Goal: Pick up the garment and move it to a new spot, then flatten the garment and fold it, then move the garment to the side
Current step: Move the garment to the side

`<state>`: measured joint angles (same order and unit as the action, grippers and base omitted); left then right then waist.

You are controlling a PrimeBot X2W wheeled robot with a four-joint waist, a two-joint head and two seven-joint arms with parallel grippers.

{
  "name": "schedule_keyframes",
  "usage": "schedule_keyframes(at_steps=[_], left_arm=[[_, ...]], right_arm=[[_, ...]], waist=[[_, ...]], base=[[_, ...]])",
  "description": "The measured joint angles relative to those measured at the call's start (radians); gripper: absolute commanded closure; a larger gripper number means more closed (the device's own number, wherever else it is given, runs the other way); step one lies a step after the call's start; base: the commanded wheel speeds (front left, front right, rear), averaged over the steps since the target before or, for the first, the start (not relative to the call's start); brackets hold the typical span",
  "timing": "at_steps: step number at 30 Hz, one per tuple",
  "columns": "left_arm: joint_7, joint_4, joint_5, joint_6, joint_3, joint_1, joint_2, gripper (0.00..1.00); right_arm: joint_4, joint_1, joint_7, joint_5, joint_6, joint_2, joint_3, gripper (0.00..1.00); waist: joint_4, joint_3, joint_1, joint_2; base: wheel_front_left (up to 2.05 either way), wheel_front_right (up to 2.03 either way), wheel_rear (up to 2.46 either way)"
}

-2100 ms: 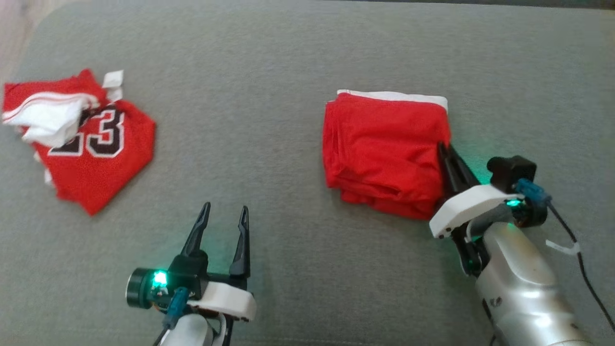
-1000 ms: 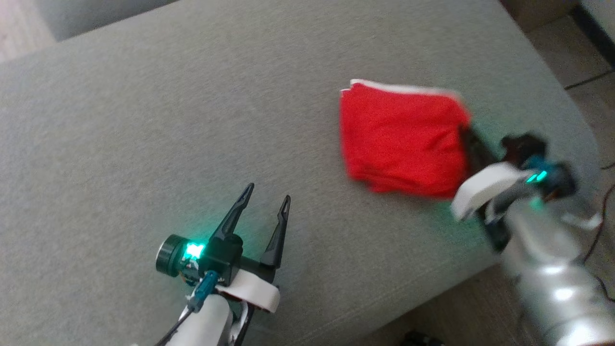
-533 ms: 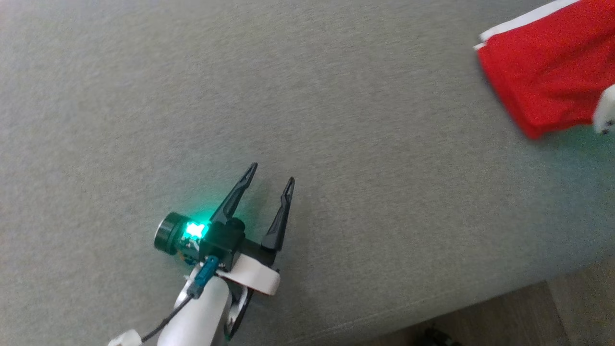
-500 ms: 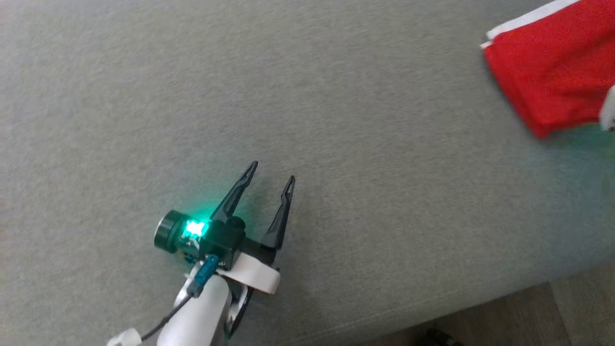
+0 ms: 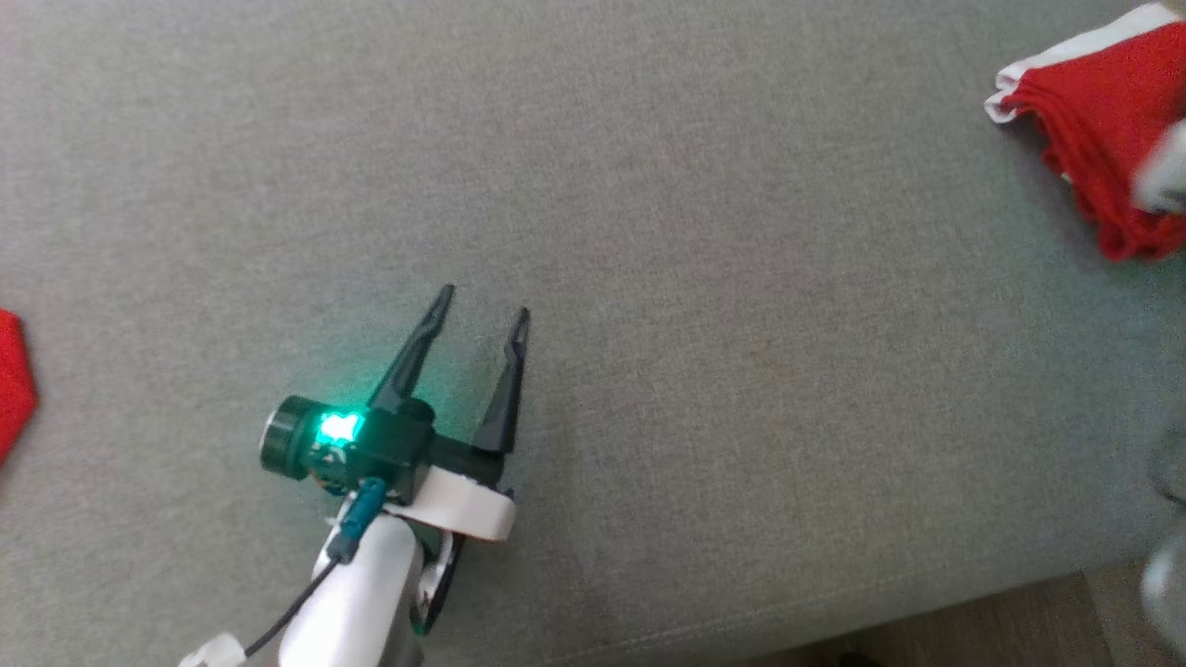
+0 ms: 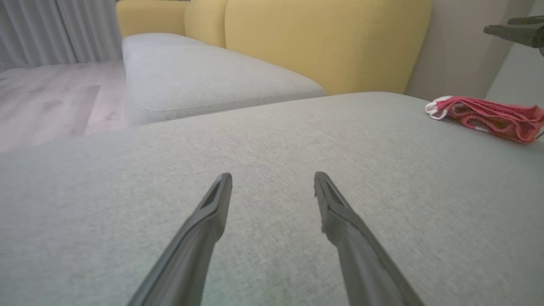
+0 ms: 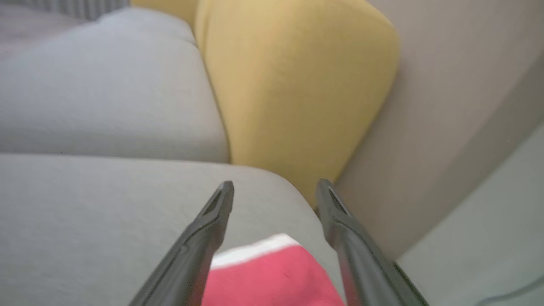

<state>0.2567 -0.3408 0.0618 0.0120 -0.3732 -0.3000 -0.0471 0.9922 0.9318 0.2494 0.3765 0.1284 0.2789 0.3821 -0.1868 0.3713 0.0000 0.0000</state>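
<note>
You are looking down on a cushion [image 5: 704, 278] with the garment [image 5: 1103, 120] lying on it at its far right corner, close to the edge. Your left gripper [image 5: 482, 301] is hanging over the cushion's near left part, well apart from the garment. A 2nd garment [image 5: 11, 371] is lying at the cushion's left side, cut by the view's edge. Floor [image 5: 973, 630] is showing before the cushion's near edge. Your right gripper [image 7: 274, 189] is hanging above the garment, its fingers pointing past the corner toward a backrest [image 7: 293, 85]; a 2nd cushion [image 7: 97, 93] is lying beside that backrest, beyond the 1st.
</note>
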Motion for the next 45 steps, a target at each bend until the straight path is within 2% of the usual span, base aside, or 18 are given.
schedule_keyframes(at_steps=[4,5,6,14,25,37,45], left_arm=[[0.000,0.020,0.008,-0.034,0.046,0.010,0.002,0.00],[0.000,0.023,0.016,-0.053,0.073,0.025,0.001,0.00],[0.000,0.024,0.018,-0.061,0.087,0.033,0.001,0.00],[0.000,0.025,0.027,-0.095,0.162,0.078,0.002,0.00],[0.000,-0.023,0.037,-0.118,0.234,0.160,0.002,0.00],[0.000,-0.047,0.037,-0.132,0.273,0.219,0.002,0.00],[0.000,-0.049,0.037,-0.135,0.280,0.238,0.002,0.00]], right_arm=[[-0.175,-0.036,0.002,-0.115,0.000,-0.137,-0.084,0.00],[-0.255,-0.087,0.002,-0.183,0.000,-0.179,-0.125,0.00],[-0.284,-0.121,0.002,-0.214,0.000,-0.187,-0.145,0.00],[-0.369,-0.374,0.002,-0.351,0.000,-0.215,-0.232,0.00],[-0.404,-0.565,0.002,-0.492,0.000,-0.224,-0.289,0.00],[-0.401,-0.648,0.002,-0.537,0.000,-0.227,-0.411,0.00],[-0.404,-0.678,0.002,-0.555,0.000,-0.228,-0.432,0.00]], waist=[[0.012,-0.038,0.0000,0.0000],[0.022,-0.057,-0.0001,0.0000],[0.029,-0.066,-0.0001,0.0000],[0.093,-0.132,-0.0001,0.0000],[0.165,-0.229,-0.0002,0.0000],[0.178,-0.324,-0.0001,0.0000],[0.183,-0.341,-0.0001,0.0000]], base=[[0.00,0.00,0.00],[0.00,0.00,0.00],[0.00,0.00,0.00],[0.00,0.00,0.00],[0.00,0.00,0.00],[0.00,0.00,0.00],[0.00,0.00,0.00]])
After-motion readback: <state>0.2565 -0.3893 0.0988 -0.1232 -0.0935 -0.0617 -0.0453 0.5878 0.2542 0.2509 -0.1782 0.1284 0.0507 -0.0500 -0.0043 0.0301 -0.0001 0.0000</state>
